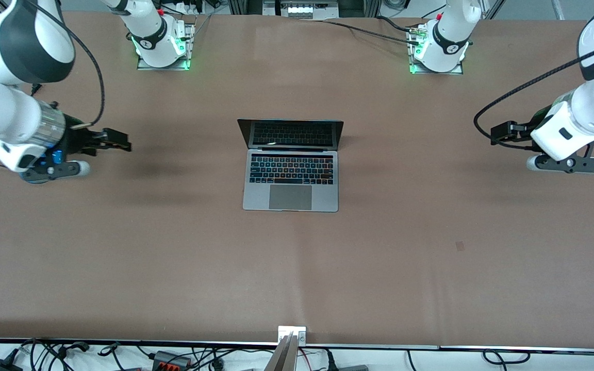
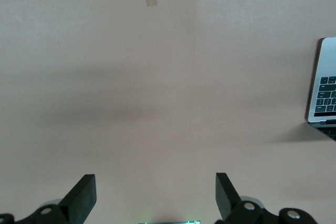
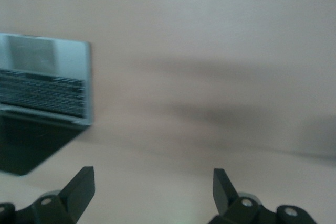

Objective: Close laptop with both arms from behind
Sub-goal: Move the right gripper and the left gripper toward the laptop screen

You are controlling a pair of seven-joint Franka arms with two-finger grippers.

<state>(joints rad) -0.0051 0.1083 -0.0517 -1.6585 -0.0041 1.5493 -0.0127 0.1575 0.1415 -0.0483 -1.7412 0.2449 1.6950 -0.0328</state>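
Right gripper [image 3: 152, 190]: two black fingers [image 3: 79, 187] spread wide apart, nothing between them | hangs over bare brown table [image 3: 210, 51] | laptop [image 3: 47, 85]: open, silver-grey deck with black keyboard, dark screen angled up, partly cut by the frame edge | laptop well apart from the fingers | soft dark shadow on the table

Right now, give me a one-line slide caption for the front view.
Open laptop at table centre; left gripper and right gripper, both open, hang over either end.
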